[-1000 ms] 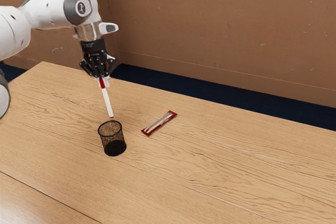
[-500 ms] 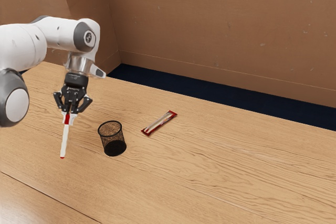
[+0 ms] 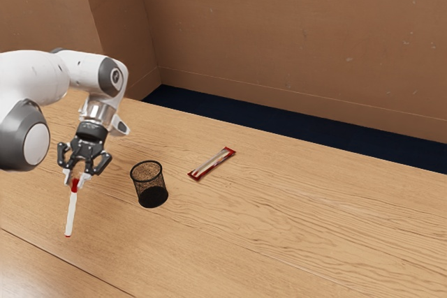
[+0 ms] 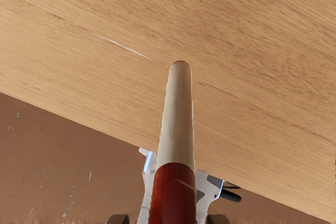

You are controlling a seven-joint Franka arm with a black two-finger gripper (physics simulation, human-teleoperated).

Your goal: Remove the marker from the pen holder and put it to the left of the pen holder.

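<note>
The hand (image 3: pixel 75 181) is pinching the marker (image 3: pixel 71 213) by its red upper end, one finger on each side, above the exterior view's left part of the wooden worktop (image 3: pixel 279 228). The marker is out of the pen holder (image 3: pixel 150 190) and apart from it, toward the exterior view's left. It hangs nearly upright, its white length pointing down and its lower end leaning a little toward the exterior view's left; a bit of red shows at that lower end. Whether the lower end touches the worktop, I cannot tell. In the wrist view the marker runs away from the hand, red part nearest, with wood grain behind its far end. The pen holder, a black mesh cup, stands upright on the worktop. Near it, toward the exterior view's right, a red and pale packet (image 3: pixel 211 164) lies flat and at a slant. The white arm (image 3: pixel 35 75) comes in from the exterior view's left. Past the worktop are a dark blue floor (image 3: pixel 265 125) and a brown wall (image 3: pixel 293 33).
</note>
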